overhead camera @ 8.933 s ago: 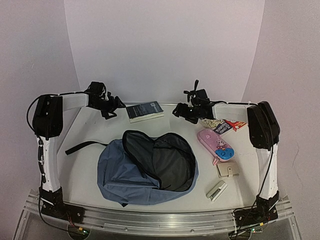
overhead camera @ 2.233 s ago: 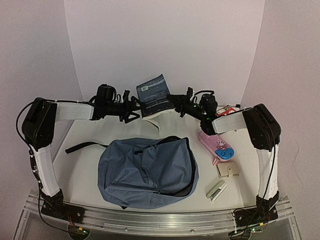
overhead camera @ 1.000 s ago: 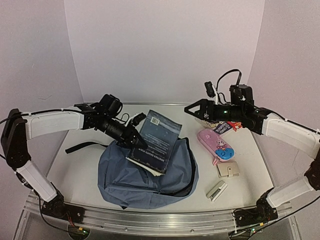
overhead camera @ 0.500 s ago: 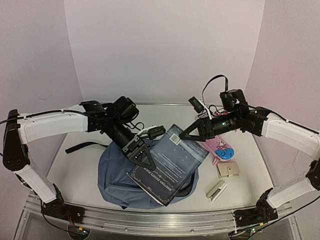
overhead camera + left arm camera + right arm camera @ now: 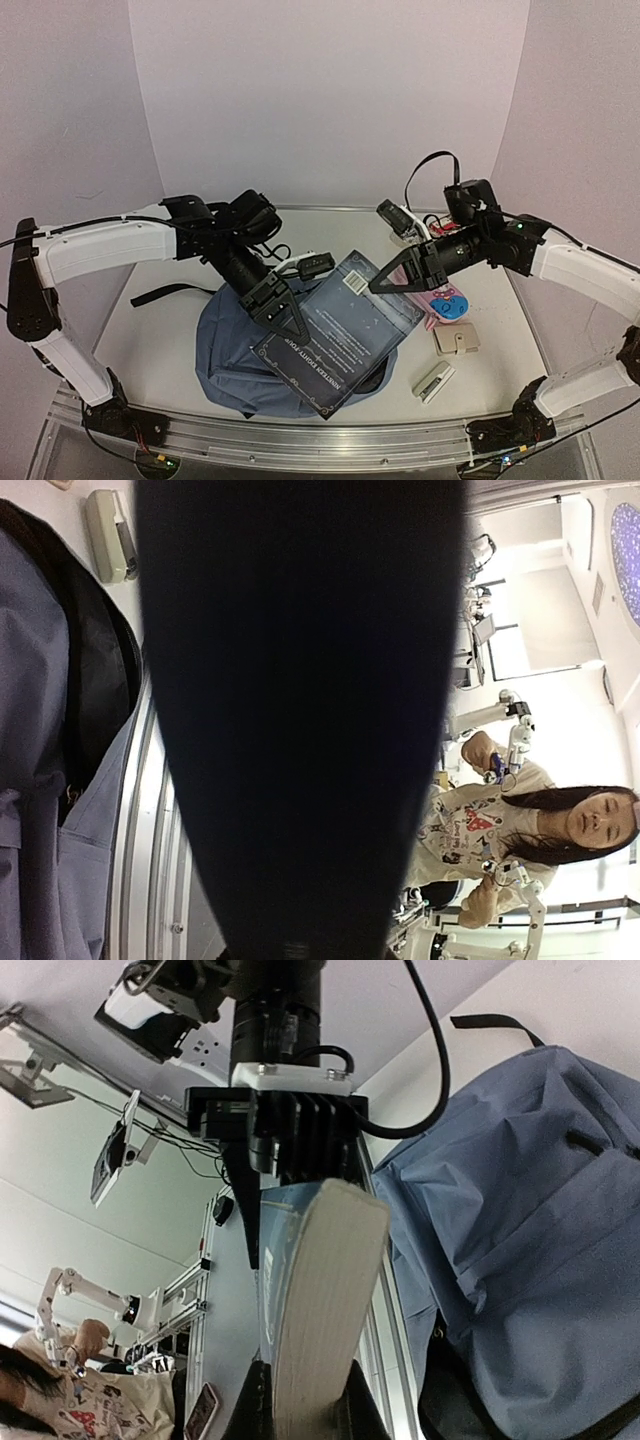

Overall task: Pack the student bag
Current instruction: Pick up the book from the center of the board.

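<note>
– Student bag (image 5: 225,345) is lying flat on the table (image 5: 160,310), in the middle towards the near edge, right under both arms. Nothing has gone into it that I can see.

– And the book?

– The book (image 5: 345,340) is up in the air over the bag, tilted, with its low corner towards the front. The left claw (image 5: 293,325) is closed down on its left edge. The right claw (image 5: 373,287) is at the upper right edge. From that arm's own camera the page block sits pinched between the two fingers (image 5: 250,1410), so I'd call that one closed on the book too. Both have hold of it.

– Is it touching the bag?

– Can't tell from where I stand. The low corner hangs over the fabric, but whether it rests on it, I couldn't say.

– Is the bag open, at least?

– Hardly. The fabric has slumped over, and all I make out is a dark slit along the right side. My guess is that the mouth wants spreading before a book that wide slides in.

– What else is left?

– The pink pencil case (image 5: 452,305), a beige wallet (image 5: 456,341) and a stapler (image 5: 433,382) all sit on the table to the right of the bag, apart from it. I'd say it's early days: one item is in hand, none are packed, three are waiting, and the zip is not yet closed.
</note>
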`<move>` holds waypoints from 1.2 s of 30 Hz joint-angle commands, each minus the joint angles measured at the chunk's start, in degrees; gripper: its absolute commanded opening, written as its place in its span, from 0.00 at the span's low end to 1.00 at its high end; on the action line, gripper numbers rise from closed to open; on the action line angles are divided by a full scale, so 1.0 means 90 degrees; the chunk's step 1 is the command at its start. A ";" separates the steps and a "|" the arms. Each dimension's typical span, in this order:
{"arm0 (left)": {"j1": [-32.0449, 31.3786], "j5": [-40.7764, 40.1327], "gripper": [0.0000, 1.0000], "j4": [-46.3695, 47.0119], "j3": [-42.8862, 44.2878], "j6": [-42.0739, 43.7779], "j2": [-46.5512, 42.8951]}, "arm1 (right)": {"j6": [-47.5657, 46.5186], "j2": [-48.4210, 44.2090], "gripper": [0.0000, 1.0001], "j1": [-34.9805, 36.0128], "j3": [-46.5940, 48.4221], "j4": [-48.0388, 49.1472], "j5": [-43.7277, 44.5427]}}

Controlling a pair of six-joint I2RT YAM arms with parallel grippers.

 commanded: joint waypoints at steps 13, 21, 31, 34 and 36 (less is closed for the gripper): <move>0.0444 -0.4723 0.96 0.3943 -0.1713 -0.2901 -0.1540 | 0.2233 -0.1929 0.00 -0.0351 0.0393 0.0348 0.6287; -0.0116 -0.5898 0.92 0.4357 -0.1135 -0.4175 -0.0214 | 0.2428 -0.2702 0.00 -0.0351 0.0390 0.0337 0.8780; -0.0869 -0.7349 0.92 0.2979 0.1088 -0.4677 0.1811 | 0.2414 -0.2538 0.00 -0.0354 -0.0058 0.0306 0.9383; -0.0884 -0.7646 0.95 0.2588 0.1657 -0.4542 0.2153 | 0.2375 -0.2482 0.00 -0.0344 -0.0136 0.0326 0.9277; -0.0882 -0.7779 0.97 0.2285 0.2025 -0.4447 0.2391 | 0.2356 -0.2483 0.00 -0.0347 -0.0198 0.0344 0.9237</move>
